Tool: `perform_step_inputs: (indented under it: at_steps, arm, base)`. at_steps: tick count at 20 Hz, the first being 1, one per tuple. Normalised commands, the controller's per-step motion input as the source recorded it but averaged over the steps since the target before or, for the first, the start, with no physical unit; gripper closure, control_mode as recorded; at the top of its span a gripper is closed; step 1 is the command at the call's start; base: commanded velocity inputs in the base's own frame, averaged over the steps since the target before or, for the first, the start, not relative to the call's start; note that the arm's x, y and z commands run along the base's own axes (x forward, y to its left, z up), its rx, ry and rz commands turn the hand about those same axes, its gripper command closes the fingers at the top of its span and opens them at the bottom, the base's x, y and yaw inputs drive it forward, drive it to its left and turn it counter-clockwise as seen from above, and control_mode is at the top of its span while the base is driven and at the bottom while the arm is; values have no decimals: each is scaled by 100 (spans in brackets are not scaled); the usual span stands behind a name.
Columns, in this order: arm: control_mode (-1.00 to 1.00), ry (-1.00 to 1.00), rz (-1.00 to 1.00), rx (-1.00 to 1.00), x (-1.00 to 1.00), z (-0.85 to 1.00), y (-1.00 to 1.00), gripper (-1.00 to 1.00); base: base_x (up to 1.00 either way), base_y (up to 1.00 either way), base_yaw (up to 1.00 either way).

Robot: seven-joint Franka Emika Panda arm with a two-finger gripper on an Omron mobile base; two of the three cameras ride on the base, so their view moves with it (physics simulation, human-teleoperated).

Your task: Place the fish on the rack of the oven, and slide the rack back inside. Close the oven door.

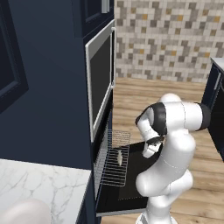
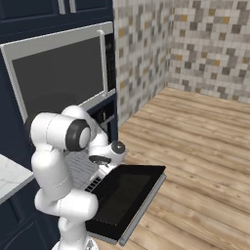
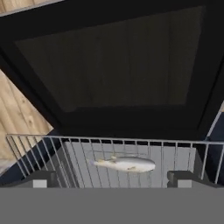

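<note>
On the pulled-out silver wire rack [image 1: 114, 159] lay the small pale silvery fish [image 3: 124, 164], with the two-finger gripper [image 3: 112, 178] backed away from it, fingers spread apart and holding nothing. Placement appeared complete. Next, the rack required pushing into the dark navy oven [image 1: 105, 144], then the black drop-down door [image 2: 128, 195] lifting shut.
</note>
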Motion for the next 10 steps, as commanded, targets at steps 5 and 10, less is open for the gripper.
perform_step_inputs:
  at_steps: [5,10]
  arm:
    - [-100,5,2,1,5,-44,0,-100]
    - [-100,1,1,2,9,-20,0,-100]
  base:
    - [0,0,0]
    - [0,0,0]
